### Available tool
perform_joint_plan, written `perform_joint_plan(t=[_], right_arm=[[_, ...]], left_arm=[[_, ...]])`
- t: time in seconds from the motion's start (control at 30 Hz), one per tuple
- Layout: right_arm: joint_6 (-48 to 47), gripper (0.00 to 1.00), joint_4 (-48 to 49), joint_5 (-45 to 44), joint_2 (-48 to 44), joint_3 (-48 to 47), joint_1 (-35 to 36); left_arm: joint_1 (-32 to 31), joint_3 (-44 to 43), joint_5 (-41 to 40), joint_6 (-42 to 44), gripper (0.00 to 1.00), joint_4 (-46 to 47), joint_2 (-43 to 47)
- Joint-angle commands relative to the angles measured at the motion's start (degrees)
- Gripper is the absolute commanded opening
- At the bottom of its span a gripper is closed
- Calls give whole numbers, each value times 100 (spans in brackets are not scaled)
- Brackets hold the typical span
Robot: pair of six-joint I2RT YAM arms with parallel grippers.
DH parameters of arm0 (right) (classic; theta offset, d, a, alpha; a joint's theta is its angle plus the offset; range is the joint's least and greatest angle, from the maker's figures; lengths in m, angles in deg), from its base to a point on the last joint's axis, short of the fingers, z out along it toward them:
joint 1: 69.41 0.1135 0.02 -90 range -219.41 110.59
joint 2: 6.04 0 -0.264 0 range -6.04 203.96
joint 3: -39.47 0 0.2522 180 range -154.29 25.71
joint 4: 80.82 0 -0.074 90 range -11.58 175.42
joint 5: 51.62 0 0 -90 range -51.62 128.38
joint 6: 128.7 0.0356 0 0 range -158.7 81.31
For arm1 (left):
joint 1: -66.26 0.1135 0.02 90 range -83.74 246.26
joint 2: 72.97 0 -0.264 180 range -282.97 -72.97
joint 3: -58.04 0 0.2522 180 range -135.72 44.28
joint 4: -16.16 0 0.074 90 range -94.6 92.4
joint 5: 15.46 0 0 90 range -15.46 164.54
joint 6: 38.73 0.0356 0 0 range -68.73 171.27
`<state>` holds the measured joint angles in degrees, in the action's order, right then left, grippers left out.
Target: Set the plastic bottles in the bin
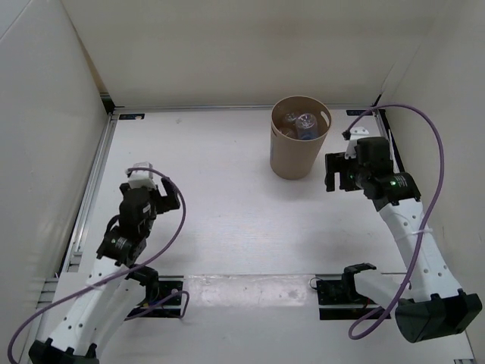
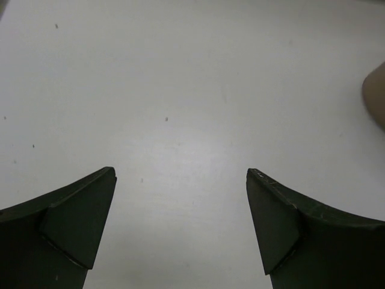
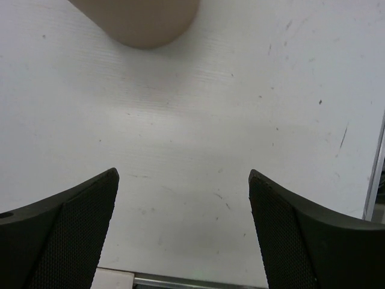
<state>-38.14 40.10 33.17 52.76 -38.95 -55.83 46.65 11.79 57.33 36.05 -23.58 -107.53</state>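
Note:
The tan round bin [image 1: 299, 140] stands at the back of the table, right of centre. Inside it I see plastic bottles [image 1: 301, 124], clear ones with a blue label showing; I cannot tell them apart one by one. No bottle lies on the table. My right gripper [image 1: 334, 173] is open and empty just right of the bin, whose base shows at the top of the right wrist view [image 3: 141, 21]. My left gripper [image 1: 155, 199] is open and empty over bare table at the left; the bin's edge shows at the right of the left wrist view [image 2: 376, 93].
White walls enclose the table on the left, back and right. A metal rail [image 1: 91, 189] runs along the left edge, and another rail [image 3: 198, 280] shows at the bottom of the right wrist view. Purple cables [image 1: 424, 121] loop off both arms.

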Motion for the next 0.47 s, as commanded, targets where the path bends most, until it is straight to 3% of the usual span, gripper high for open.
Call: perform_joint_plan(t=[0.0, 0.07, 0.17, 0.27, 0.43], right_arm=[[234, 90, -495, 56, -220, -20, -207], [182, 90, -679, 55, -238, -46, -365], [50, 90, -838, 108, -422, 50, -576], [-38, 90, -926, -14, -720, 225, -603], [-231, 90, -961, -41, -1064, 332, -585]], left_arm=[[45, 296, -598, -111, 100, 1733, 249], [89, 130, -722, -647, 100, 1527, 39], [116, -510, -528, -35, 100, 780, -585], [107, -522, -1301, -586, 100, 383, -1060], [63, 355, -1478, 148, 100, 1523, -579]])
